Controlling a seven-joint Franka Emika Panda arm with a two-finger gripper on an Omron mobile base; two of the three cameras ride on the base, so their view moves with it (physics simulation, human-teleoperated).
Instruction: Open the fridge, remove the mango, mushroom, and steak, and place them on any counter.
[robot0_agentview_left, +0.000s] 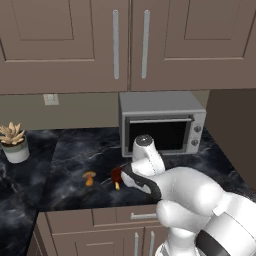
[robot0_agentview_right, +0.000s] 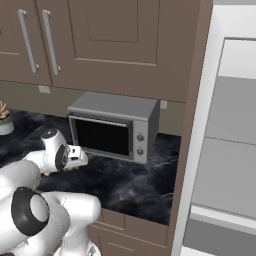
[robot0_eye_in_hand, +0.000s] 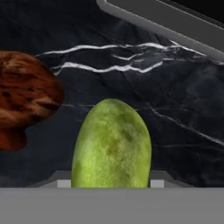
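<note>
One thing sits right at the tool (robot0_eye_in_hand: 111, 186): the smooth yellow-green oval mango (robot0_eye_in_hand: 112, 144), standing between the two finger tips in the hand view, so the tool looks clamped on the fruit just above the black glossy marble-veined table (robot0_agentview_left: 75, 150). The main risk, as I judge it, is the release: an oval fruit let go while tilted or not quite resting on the glossy top could roll, and the dark red-brown steak (robot0_eye_in_hand: 26, 98) lies just beside it, close enough to be knocked. Withdrawing the fingers sideways rather than straight up could also brush the steak. A little farther along the table stands the tiny tan-orange mushroom (robot0_agentview_left: 89, 177), apart from the steak and out of the likely path. Behind these, the small grey toaster oven (robot0_agentview_left: 162, 122) blocks any forward push of the arm. Farther off, a potted succulent (robot0_agentview_left: 14, 142) sits at the corner, and the tall light-grey fridge (robot0_agentview_right: 230, 145) stands to the right.
</note>
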